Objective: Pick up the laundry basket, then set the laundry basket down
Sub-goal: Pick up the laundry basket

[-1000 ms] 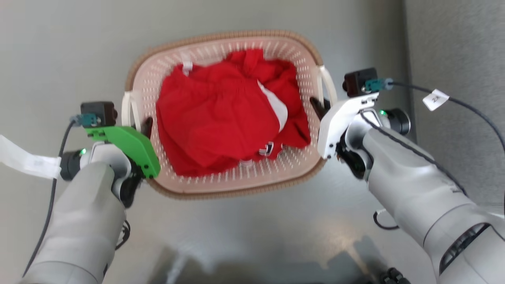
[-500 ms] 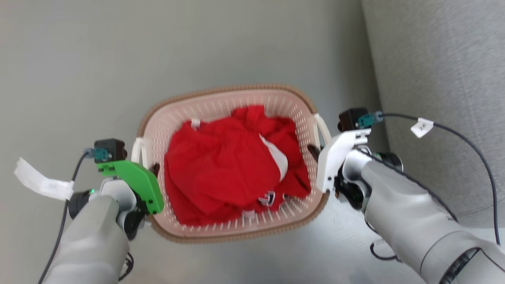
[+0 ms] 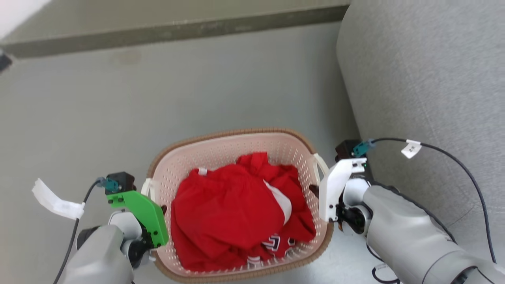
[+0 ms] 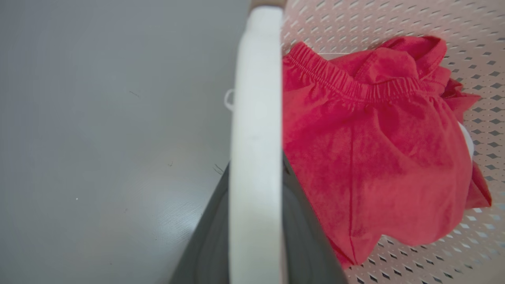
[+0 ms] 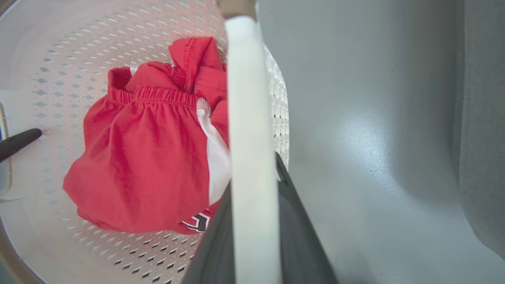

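Note:
The laundry basket (image 3: 221,136), cream perforated plastic with a brown woven rim, holds red clothing (image 3: 232,213) with a white stripe. It hangs between my two arms above the grey floor. My left gripper (image 3: 158,207) is shut on the basket's left white loop handle (image 3: 146,187). My right gripper (image 3: 314,190) is shut on the right handle (image 3: 321,163). In the left wrist view the handle (image 4: 255,118) runs up between my dark fingers (image 4: 209,236). The right wrist view shows the same with its handle (image 5: 248,138) and fingers (image 5: 300,236).
A grey fabric sofa (image 3: 426,98) stands close on the right, beside my right arm. A dark baseboard (image 3: 177,31) runs along the far wall. Smooth grey floor (image 3: 118,118) stretches ahead and to the left. Tagged cables trail from both wrists.
The head camera has moved, bringing the baseboard and more of the sofa into view. The basket now sits lower and smaller in the picture. Both grippers keep their hold on the handles.

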